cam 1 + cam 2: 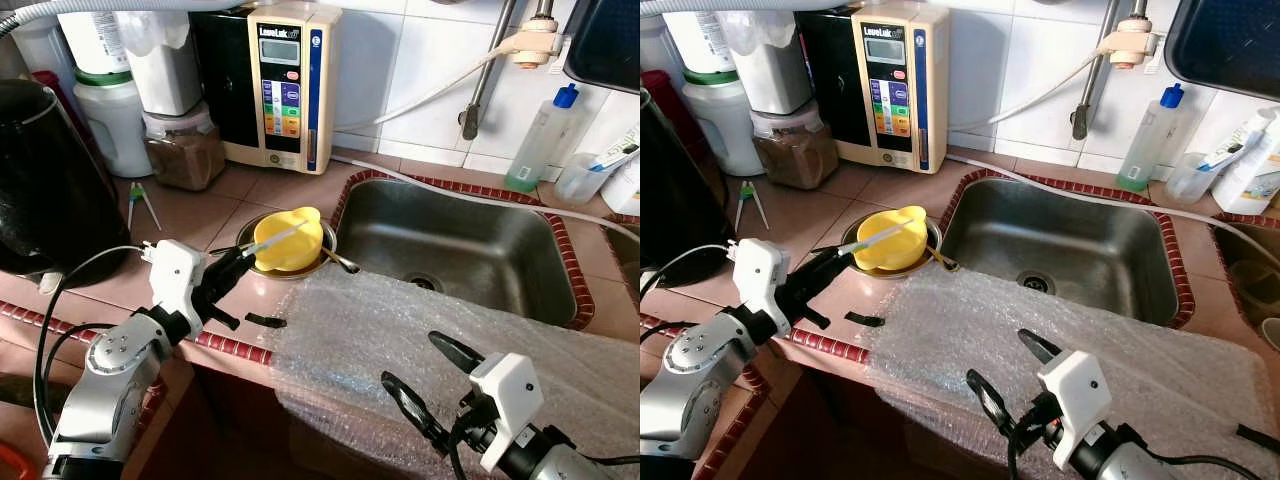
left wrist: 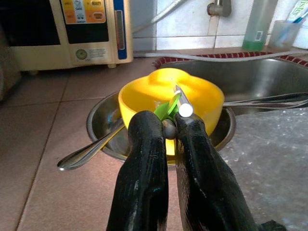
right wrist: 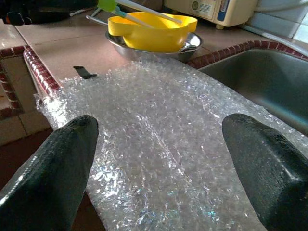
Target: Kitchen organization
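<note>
left tool (image 1: 232,270): i see it clamped on the near end of a pair of thin white joined sticks, fingers (image 2: 144,168) pressed together around it, held just above the tabletop (image 1: 200,215).
sticks: they run from my left tool out over the yellow bowl (image 1: 290,243); a green bit sits at the grip.
yellow bowl: sits in a steel dish (image 1: 325,255) with a spoon (image 2: 91,149), just beside the sink (image 1: 450,250).
right tool (image 1: 430,385): fingers spread wide, nothing between them, hanging over the bubble wrap (image 1: 400,330).
bubble wrap: spread on the tabletop edge in front of the sink.
black strip (image 1: 265,321): lies on the tabletop by the wrap's corner, below my left tool.
</note>
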You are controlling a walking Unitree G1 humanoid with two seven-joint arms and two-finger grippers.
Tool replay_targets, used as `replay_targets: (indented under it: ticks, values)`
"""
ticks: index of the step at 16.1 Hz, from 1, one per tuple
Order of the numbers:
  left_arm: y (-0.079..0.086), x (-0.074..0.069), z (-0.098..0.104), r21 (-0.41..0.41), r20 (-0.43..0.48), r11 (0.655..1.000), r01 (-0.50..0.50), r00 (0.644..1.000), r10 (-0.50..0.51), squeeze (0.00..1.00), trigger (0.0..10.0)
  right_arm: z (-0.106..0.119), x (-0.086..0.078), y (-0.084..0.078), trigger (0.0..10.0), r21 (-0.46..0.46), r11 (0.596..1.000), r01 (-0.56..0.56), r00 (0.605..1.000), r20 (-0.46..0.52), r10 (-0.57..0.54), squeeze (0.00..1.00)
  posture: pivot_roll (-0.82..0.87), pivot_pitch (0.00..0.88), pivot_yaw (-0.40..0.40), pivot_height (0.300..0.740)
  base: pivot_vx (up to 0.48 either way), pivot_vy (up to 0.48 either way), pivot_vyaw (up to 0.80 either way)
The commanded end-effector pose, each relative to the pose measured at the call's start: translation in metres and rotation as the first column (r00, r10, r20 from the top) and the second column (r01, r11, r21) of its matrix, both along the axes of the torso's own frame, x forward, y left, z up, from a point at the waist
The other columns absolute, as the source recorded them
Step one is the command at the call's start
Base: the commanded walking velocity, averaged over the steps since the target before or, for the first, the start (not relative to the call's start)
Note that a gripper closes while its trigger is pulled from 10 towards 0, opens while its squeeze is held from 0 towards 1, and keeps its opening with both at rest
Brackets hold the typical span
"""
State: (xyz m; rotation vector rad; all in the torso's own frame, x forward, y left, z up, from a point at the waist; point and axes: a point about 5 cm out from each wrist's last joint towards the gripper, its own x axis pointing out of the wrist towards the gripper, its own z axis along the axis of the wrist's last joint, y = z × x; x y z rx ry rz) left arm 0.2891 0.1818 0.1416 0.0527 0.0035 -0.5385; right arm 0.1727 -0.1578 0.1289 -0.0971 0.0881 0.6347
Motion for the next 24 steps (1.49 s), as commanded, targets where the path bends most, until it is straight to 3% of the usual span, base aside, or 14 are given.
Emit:
replay_targets:
  ticks: [1, 9, 14, 16, 18, 24]
  values:
    - [0.005, 0.003, 0.003, 0.025, 0.018, 0.999, -0.027, 0.999, 0.026, 0.0, 0.0, 0.001, 0.001, 0.0, 10.0, -0.01, 1.0, 0.007, 1.0, 0.006, -0.007, 0.0, 0.09, 0.019, -0.006, 0.74, 0.0, 0.0, 0.0]
    - [0.014, 0.023, 0.037, -0.042, 0.149, 0.994, -0.104, 0.983, 0.11, 0.0, 0.0, 0.009, 0.008, -0.009, 10.0, -0.028, 0.996, 0.085, 0.995, 0.059, -0.083, 0.0, 0.07, 0.018, -0.013, 0.74, 0.0, 0.0, 0.0]
    - [0.015, 0.034, 0.053, -0.057, 0.189, 0.994, -0.099, 0.976, 0.108, 0.0, 0.0, 0.014, 0.013, -0.013, 10.0, -0.038, 0.992, 0.121, 0.989, 0.091, -0.117, 0.0, 0.07, 0.014, -0.011, 0.74, 0.0, 0.0, 0.0]
    - [0.012, 0.037, 0.06, -0.059, 0.186, 0.997, -0.052, 0.981, 0.062, 0.0, 0.0, 0.02, 0.016, -0.017, 10.0, -0.068, 0.986, 0.15, 0.981, 0.134, -0.14, 0.0, 0.06, 0.016, -0.013, 0.74, 0.0, 0.0, 0.0]
    - [-0.003, 0.037, 0.065, -0.019, 0.19, 0.998, 0.064, 0.98, -0.059, 0.0, 0.0, 0.027, 0.023, -0.024, 10.0, -0.129, 0.97, 0.204, 0.963, 0.205, -0.175, 0.0, 0.06, 0.017, -0.016, 0.74, 0.0, 0.0, 0.0]
    - [-0.041, 0.038, 0.076, 0.011, 0.206, 0.967, 0.255, 0.946, -0.252, 0.0, 0.0, 0.044, 0.047, -0.052, 10.0, -0.29, 0.895, 0.339, 0.906, 0.358, -0.227, 0.0, 0.05, 0.025, -0.008, 0.74, 0.0, 0.0, 0.0]
